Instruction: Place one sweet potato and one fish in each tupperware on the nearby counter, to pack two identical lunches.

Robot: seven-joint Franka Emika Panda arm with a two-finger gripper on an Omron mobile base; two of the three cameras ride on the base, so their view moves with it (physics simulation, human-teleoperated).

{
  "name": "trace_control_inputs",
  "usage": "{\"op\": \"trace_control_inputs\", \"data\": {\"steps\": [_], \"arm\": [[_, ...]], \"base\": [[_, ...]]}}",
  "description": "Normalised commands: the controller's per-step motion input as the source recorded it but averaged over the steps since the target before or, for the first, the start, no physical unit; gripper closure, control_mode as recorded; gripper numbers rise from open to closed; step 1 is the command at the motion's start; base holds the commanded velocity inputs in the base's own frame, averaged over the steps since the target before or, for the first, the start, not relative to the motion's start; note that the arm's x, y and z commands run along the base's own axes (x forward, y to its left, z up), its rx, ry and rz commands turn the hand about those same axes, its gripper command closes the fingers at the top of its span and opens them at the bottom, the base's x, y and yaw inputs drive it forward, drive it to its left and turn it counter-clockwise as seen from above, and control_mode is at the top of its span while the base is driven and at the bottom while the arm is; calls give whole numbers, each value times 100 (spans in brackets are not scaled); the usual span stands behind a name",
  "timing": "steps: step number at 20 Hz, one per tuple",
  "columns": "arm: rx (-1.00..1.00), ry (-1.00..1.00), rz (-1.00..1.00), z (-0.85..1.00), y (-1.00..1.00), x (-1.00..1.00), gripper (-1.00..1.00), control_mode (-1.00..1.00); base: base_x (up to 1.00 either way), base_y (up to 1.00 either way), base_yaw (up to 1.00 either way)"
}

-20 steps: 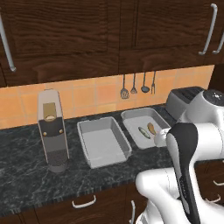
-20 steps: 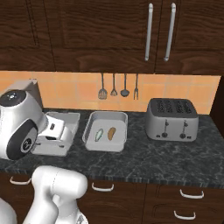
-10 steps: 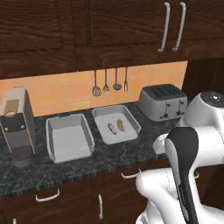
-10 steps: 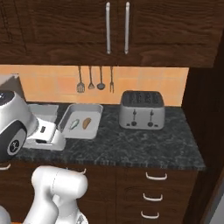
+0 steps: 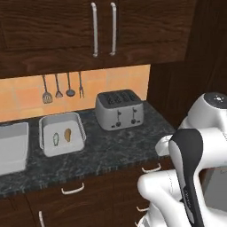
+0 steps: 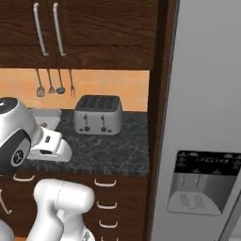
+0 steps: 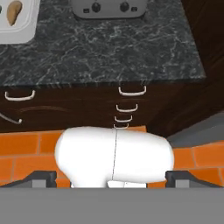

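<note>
Black marbled counter (image 5: 111, 150) runs along under the dark wood cabinets, with a silver toaster (image 5: 119, 109) sitting near its right end, right below the orange tile backsplash. Left of the toaster there's a white tub (image 5: 62, 134) with a sweet potato (image 5: 67, 134) and a greenish fish (image 5: 56, 138) lying side by side inside it, potato on the toaster side. A second tub (image 5: 12, 148) sits just left of that one, cut off by the frame edge, so I can't tell what's in it. Four utensils (image 5: 62, 88) hang on the wall above the tubs. From the right base view you get the toaster again and a big grey fridge (image 6: 202, 117) just past the counter's end. The hand view looks down over the counter edge at the drawers (image 7: 127, 105) and the orange brick floor (image 7: 26, 153). Gripper (image 7: 112, 177): only dark bits at the bottom corners of the hand view, so can't tell how wide the jaws are.
</note>
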Motion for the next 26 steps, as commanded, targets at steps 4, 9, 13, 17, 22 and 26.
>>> {"op": "trace_control_inputs", "data": {"steps": [4,9,13,17,22,26], "arm": [[0,0,0,0,0,0,-100,100],[0,0,0,0,0,0,-100,100],[0,0,0,0,0,0,-100,100],[0,0,0,0,0,0,-100,100],[0,0,0,0,0,0,-100,100],[0,0,0,0,0,0,-100,100]], "base": [[-39,-100,0],[-7,-100,0],[2,-100,0],[1,-100,0],[16,-67,0],[22,-39,0]]}}
